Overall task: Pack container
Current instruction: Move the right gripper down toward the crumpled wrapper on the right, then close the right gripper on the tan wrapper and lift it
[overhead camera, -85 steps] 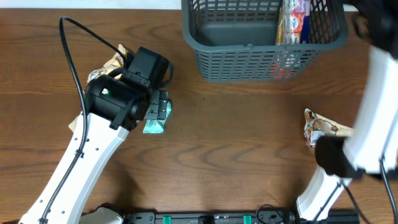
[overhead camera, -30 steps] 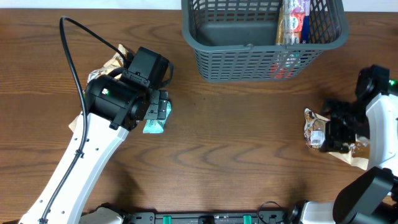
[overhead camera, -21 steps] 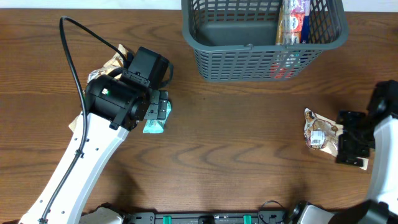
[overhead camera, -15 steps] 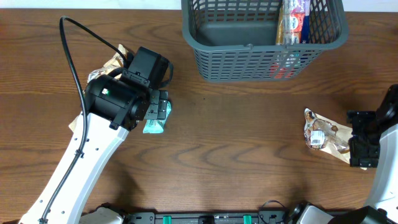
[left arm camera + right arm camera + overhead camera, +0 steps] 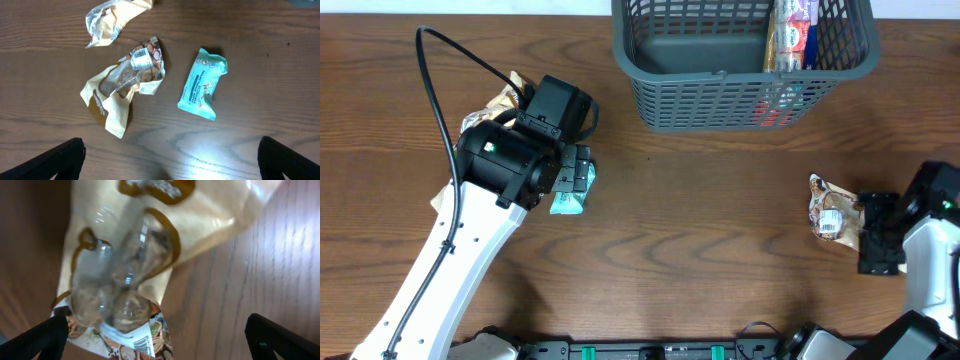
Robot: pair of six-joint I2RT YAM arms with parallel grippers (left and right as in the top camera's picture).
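The container (image 5: pixel 720 76), a dark grey-blue slotted basket, stands at the table's far edge with snack packets (image 5: pixel 790 35) upright in its right end. My left gripper (image 5: pixel 575 175) hangs open over a teal packet (image 5: pixel 565 204). The left wrist view shows that teal packet (image 5: pixel 202 84) beside a crumpled tan packet (image 5: pixel 122 87), both ahead of the open left gripper (image 5: pixel 170 162). My right gripper (image 5: pixel 876 236) is open at the right, low over a tan snack packet (image 5: pixel 830 215). In the right wrist view that packet (image 5: pixel 135 265) lies just ahead of the open right gripper (image 5: pixel 157 340), with its lower end between the fingers.
A third crumpled silvery-tan wrapper (image 5: pixel 112 17) lies beyond the tan packet on the left. A black cable (image 5: pixel 440 60) loops from the left arm over the table. Bare wood lies between the two arms, in front of the basket.
The right arm came down from over the basket to the table at the right, swung outward, then moved back left to the tan packet. The left arm has not moved.
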